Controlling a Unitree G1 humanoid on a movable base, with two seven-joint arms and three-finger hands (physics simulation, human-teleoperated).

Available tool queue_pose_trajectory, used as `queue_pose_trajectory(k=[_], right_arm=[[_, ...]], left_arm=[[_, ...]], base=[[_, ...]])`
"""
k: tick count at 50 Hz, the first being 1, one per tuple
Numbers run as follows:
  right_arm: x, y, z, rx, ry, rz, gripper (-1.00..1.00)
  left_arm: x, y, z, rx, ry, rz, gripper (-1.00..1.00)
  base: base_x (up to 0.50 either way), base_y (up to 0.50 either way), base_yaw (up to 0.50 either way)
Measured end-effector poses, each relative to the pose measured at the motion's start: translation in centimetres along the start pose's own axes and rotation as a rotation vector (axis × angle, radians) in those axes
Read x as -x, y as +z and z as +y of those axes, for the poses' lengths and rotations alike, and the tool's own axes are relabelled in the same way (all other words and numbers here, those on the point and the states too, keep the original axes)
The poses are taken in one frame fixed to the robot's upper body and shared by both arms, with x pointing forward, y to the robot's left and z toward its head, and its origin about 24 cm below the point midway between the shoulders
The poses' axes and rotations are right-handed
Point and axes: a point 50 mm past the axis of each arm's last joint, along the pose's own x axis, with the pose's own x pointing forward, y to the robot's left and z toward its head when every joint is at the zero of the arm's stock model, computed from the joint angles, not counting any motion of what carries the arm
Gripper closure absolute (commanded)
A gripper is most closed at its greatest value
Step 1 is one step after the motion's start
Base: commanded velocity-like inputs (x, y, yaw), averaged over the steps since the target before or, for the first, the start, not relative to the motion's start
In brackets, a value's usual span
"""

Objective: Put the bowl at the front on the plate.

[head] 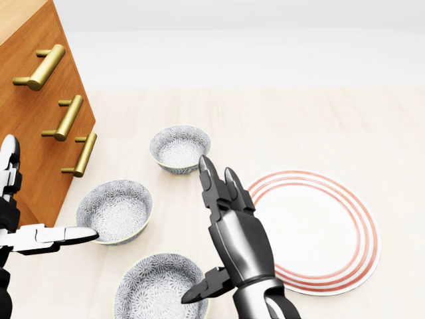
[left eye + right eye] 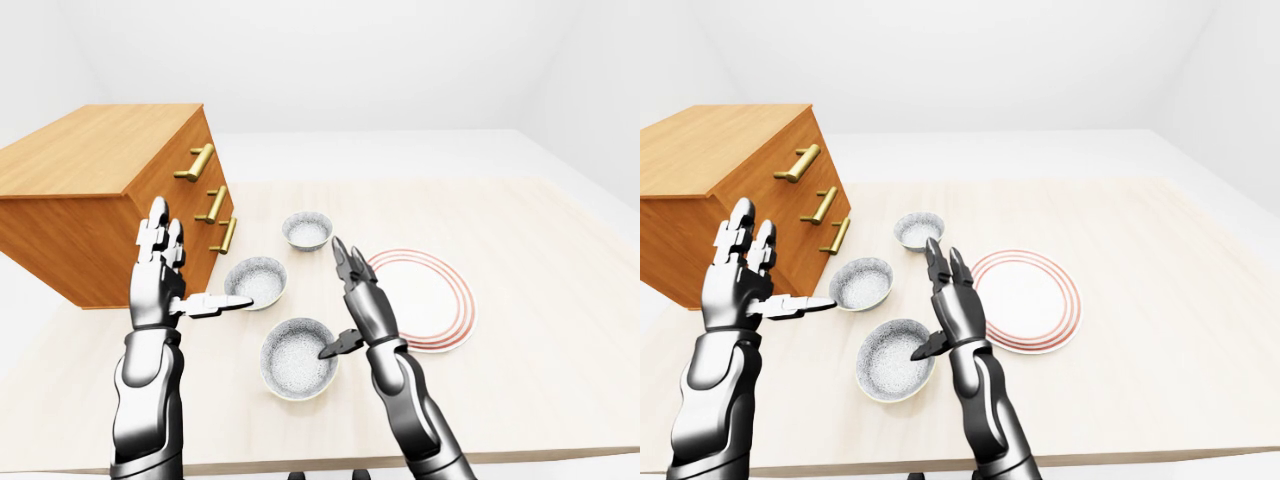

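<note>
Pale wood covers the table, white walls stand behind it, and a wooden drawer chest with brass handles sits at the left of the left-eye view. Between the chest and the red-ringed plate lie the far bowl, the middle bowl and the nearest bowl, all patterned, in a slanted row. I judge the nearest bowl, at the bottom of the head view, to be the one asked for; it stands empty on the table, near the plate's left rim but apart from it. The right hand hovers just beside this bowl on its right, fingers stretched out, thumb reaching over the rim — it grips nothing. The left hand is also open and empty, its thumb pointing at the middle bowl. For a good grasp, the right hand should probably come lower, put the thumb inside the rim and the fingers outside, then close firmly, because a shallow pinch may slip. The way to the plate is short and free toward the right — only the far bowl is near the plate's top-left rim. The table's edge is not far below the nearest bowl in the eye views, so the lift should go up and rightward.
</note>
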Motion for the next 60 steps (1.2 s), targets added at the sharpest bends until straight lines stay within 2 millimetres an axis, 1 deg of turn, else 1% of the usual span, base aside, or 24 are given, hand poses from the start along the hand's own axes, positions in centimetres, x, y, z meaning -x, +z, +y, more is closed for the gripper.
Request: queue_pose_trajectory(k=[39, 60], right_arm=[[-0.6, -1.9, 2.3, -0.003, 0.028, 0.091, -1.00], [-0.6, -1.6, 3.4, -0.009, 0.049, 0.092, -1.00]], left_arm=[[0.1, 0.1, 0.0, 0.000, -0.003, -0.004, -0.99], [0.1, -0.1, 0.0, 0.000, -0.005, 0.005, -0.98]], base=[[0.00, 0.00, 0.00], [0.00, 0.00, 0.00]])
